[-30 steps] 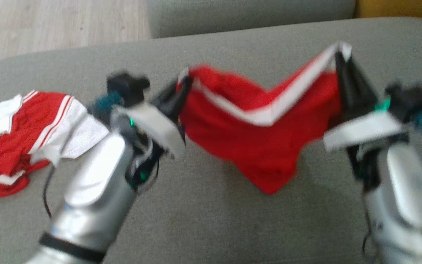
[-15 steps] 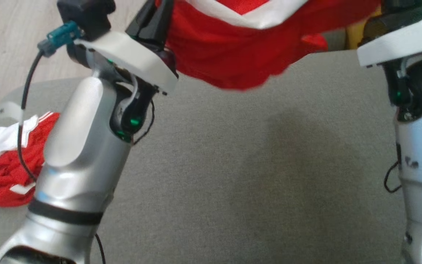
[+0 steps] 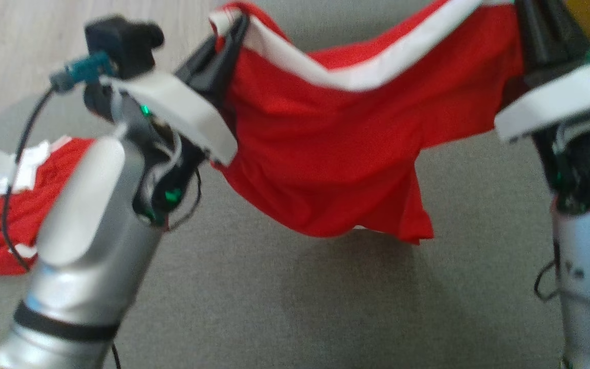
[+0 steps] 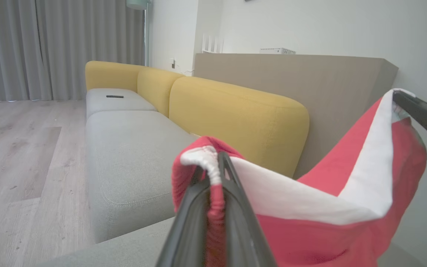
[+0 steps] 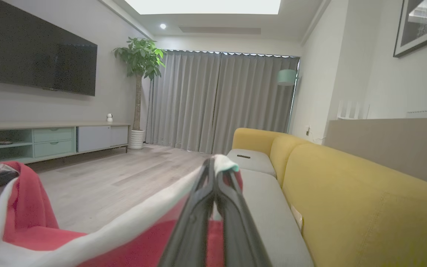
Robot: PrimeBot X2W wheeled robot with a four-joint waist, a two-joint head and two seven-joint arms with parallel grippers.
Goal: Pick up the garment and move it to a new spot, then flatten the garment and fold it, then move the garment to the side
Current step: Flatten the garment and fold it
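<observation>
The garment [image 3: 336, 154], red shorts with a white waistband, hangs in the air above the grey seat cushion [image 3: 325, 307], stretched between both grippers. My left gripper [image 3: 231, 31] is shut on the left end of the waistband, seen close in the left wrist view as the garment [image 4: 310, 207] pinched in my left gripper [image 4: 217, 174]. My right gripper [image 3: 525, 10] is shut on the right end at the top right; the right wrist view shows the garment [image 5: 98, 237] clamped in my right gripper [image 5: 215, 167]. The lower hem dangles just over the cushion.
A second red and white garment [image 3: 3, 215] lies crumpled at the cushion's left edge, behind my left forearm. Wooden floor [image 3: 18, 41] lies beyond the cushion's far left. A yellow-backed sofa [image 4: 235, 118] stretches ahead in the wrist views.
Both grippers lifted the garment off the cushion and now hold it spread in the air. The head camera has shifted, so the whole picture has moved between frames.
</observation>
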